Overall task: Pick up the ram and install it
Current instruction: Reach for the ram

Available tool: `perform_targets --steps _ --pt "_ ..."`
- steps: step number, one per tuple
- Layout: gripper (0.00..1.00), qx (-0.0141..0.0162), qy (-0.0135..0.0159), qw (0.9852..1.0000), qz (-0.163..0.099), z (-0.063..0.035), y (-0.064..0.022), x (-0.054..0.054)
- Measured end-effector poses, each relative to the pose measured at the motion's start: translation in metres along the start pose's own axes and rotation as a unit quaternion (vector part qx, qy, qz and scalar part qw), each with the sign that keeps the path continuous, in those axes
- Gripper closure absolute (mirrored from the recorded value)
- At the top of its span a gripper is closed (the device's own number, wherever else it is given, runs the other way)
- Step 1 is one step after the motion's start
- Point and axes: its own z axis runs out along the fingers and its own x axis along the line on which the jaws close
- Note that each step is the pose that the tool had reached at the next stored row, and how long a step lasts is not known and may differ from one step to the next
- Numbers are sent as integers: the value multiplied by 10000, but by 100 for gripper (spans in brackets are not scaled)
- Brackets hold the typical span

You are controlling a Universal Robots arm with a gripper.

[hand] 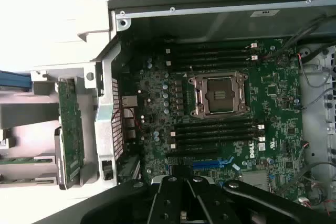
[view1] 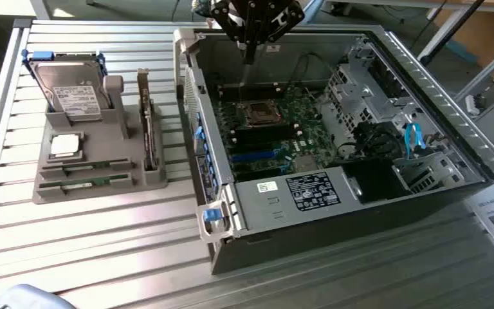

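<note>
Ram (view1: 82,187): thin green stick with a white label, lying flat in the front slot of the grey holder (view1: 101,194), on the exterior view's left. It is well apart from the tool, not gripped, not installed. The slot just behind it shows some green too; cannot tell what that is.

Same holder:
- Silver processor chip (view1: 65,145) lies flat in the middle.
- Hard drive (view1: 74,90) stands upright at the back.
- Expansion card (view1: 148,132) stands on edge along the side nearest the case.

The holder sits on the slatted metal bench (view1: 92,251).

Tool (view1: 247,59): closed, fingers pressed together, nothing seen between them. It points down over the far end of the open computer case (view1: 333,241), above the motherboard (view1: 307,132) and apart from it.

The case lies on its side on the bench, just beside the holder, toward the exterior view's right. Inside it, a grey metal box with a printed label (view1: 316,191) sits at the near end. A blue cable (view1: 413,138) runs by the drive cage on the exterior view's right.

Wrist view: green motherboard with the square processor socket (hand: 219,94) in the middle. Rows of dark memory slots (hand: 215,129) lie on both sides of the socket, with white latches at the ends. The case wall, the expansion card and part of the holder show beside the board.
</note>
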Motion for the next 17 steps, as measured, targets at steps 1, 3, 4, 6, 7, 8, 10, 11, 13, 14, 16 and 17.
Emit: perform_targets --steps 1,3,4,6,7,8,10,11,13,14,16,17 --pt "90 0 0 10000 0 0 0 0" --pt "90 0 0 10000 0 0 0 0" --pt "90 0 0 10000 0 0 0 0" --pt "90 0 0 10000 0 0 0 0" --pt "90 0 0 10000 0 0 0 0" --pt "90 0 0 10000 0 0 0 0" --pt "90 0 0 10000 0 0 0 0" --pt "90 0 0 10000 0 0 0 1" --pt "90 -1 0 10000 1 1 0 5" --pt "90 0 0 10000 1 0 -1 8" --pt "90 -1 -1 10000 0 0 -1 18" --pt "90 0 0 10000 0 0 -2 24"
